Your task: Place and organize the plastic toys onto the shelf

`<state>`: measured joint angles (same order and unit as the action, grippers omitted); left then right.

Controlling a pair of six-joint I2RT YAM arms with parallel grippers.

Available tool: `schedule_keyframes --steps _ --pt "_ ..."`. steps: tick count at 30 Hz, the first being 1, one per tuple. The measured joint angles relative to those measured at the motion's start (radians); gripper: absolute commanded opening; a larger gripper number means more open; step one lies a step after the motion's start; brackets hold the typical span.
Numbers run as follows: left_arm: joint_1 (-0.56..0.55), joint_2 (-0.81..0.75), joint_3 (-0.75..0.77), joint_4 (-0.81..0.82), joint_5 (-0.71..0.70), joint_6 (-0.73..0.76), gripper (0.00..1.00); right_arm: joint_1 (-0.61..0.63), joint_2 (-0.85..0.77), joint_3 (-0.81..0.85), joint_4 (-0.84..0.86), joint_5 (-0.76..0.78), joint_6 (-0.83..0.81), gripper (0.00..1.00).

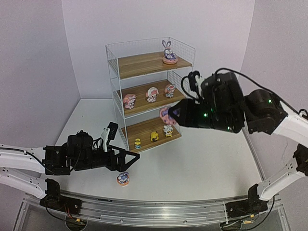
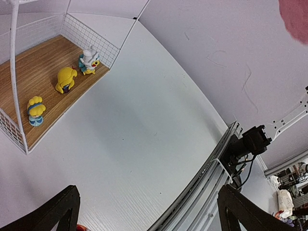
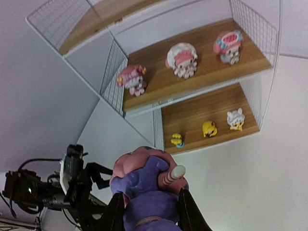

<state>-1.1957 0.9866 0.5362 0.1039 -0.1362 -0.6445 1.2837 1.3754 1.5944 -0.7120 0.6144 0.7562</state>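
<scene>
Seen from above, the shelf [image 1: 111,62] carries seven of the plastic toys: one purple bunny [image 1: 168,52] on the top board, three pink-white ones [image 1: 152,94] on the middle board, and three yellow ones [image 1: 154,136] on the bottom board. A second purple bunny [image 1: 165,114] is pinched in the right gripper [image 1: 172,114], in the air just in front of the shelf's right side. A third bunny [image 1: 123,178] lies on the table [image 1: 202,163] near the left gripper [image 1: 126,144], whose jaws are spread wide around nothing.

The left wrist view shows the three yellow ones in a row. A pink blur [image 2: 294,17] is cut off at the top right corner; it is possibly the held bunny.

In the right wrist view, both fingers [image 3: 188,211] clamp the bunny's sides and the frame edge cuts off its head. Three pink-white and three yellow figures are in view. The top board is seen only in part, and its bunny is hidden.
</scene>
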Motion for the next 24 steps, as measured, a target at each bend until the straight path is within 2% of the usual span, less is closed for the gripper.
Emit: schedule_keyframes --steps 5,12,24 --pt "0.0 -0.015 0.0 -0.008 -0.022 0.0 1.0 -0.117 0.11 0.252 -0.068 0.019 -0.114 0.0" --pt "0.0 -0.028 0.0 -0.009 -0.043 0.0 1.0 -0.161 0.308 0.555 -0.105 0.053 -0.255 0.0" --pt "0.0 -0.019 0.0 -0.009 -0.051 -0.003 1.0 -0.236 0.527 0.862 -0.125 0.092 -0.343 0.0"
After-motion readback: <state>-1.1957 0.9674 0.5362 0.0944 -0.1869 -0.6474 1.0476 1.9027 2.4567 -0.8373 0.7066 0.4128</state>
